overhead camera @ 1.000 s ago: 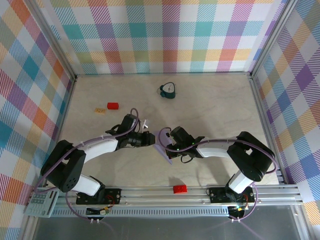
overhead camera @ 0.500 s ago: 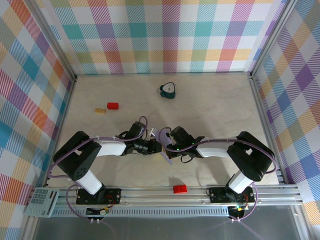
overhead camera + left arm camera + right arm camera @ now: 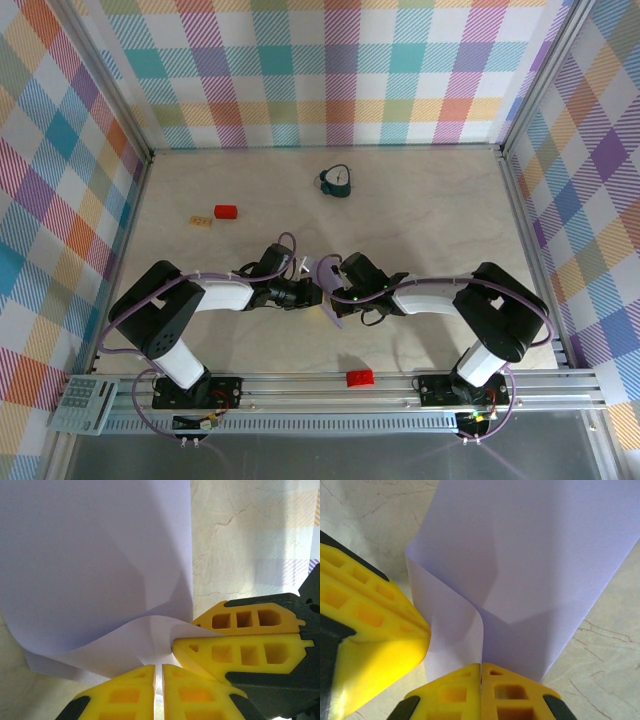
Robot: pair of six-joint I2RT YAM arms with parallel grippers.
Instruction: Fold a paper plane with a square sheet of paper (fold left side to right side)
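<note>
The square sheet of paper (image 3: 334, 316) is pale lavender and stands bent up off the table at the middle front, between my two grippers. In the left wrist view the paper (image 3: 100, 565) shows faint creases, and a lower corner curls into my left gripper (image 3: 159, 680), whose jaws are still closing on it with a thin slit between them. My right gripper (image 3: 480, 672) is shut on the paper (image 3: 535, 555) where its bent edge runs down between the jaws. From above, the left gripper (image 3: 314, 293) and the right gripper (image 3: 331, 291) almost touch.
A dark teal clock-like object (image 3: 337, 180) stands at the back middle. A red block (image 3: 225, 211) and a tan piece (image 3: 201, 220) lie at the left back. Another red block (image 3: 359, 377) sits on the front rail, and a keypad (image 3: 88, 405) at the front left corner.
My left gripper has travelled right to the paper and narrowed its jaws toward a corner. The right gripper has held still, shut on the paper.
</note>
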